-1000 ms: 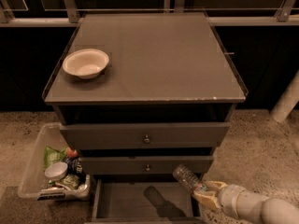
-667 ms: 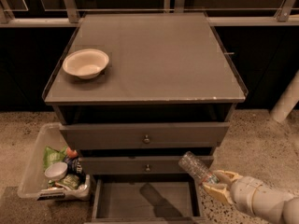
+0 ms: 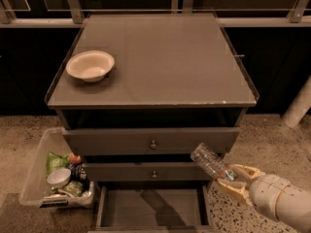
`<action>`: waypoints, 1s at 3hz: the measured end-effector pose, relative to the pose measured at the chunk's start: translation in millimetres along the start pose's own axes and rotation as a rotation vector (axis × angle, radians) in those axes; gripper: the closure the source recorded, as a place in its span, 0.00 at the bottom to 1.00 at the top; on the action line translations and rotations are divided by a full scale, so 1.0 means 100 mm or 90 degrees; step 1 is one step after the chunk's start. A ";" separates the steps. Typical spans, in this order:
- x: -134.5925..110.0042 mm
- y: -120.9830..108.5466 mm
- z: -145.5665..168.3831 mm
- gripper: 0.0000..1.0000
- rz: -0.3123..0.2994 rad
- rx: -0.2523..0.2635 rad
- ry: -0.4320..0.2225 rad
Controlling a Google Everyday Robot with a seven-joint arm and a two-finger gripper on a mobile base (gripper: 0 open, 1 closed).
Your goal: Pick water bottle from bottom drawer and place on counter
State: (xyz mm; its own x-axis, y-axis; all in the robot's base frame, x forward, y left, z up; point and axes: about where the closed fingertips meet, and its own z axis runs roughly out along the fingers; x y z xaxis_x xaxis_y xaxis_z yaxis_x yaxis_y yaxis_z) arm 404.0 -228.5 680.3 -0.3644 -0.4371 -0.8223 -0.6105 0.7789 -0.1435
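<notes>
My gripper reaches in from the lower right, shut on the cap end of the water bottle. The clear ribbed bottle tilts up and to the left, hanging in front of the right end of the middle drawer. Below it the bottom drawer is pulled out, and its flat floor shows only a shadow. The counter lies above, broad and grey-brown, with a thin raised rim.
A white bowl sits on the counter's left side. A clear bin with snack packets and a small cup stands on the floor left of the cabinet. Two knobbed drawers are slightly open. A white post stands at right.
The gripper has lifted the bottle up and to the right, from just above the bottom drawer to the level of the middle drawer's right end.
</notes>
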 end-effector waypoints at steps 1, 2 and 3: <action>-0.17 -0.08 -0.11 1.00 -0.017 0.010 -0.022; -0.41 -0.15 -0.21 1.00 -0.047 0.016 -0.041; -0.96 -0.42 -0.35 1.00 -0.121 0.025 -0.027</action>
State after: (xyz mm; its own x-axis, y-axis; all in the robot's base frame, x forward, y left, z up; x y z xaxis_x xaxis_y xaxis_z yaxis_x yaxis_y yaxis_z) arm 440.6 -235.1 784.4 -0.2144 -0.5599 -0.8004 -0.6371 0.7013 -0.3199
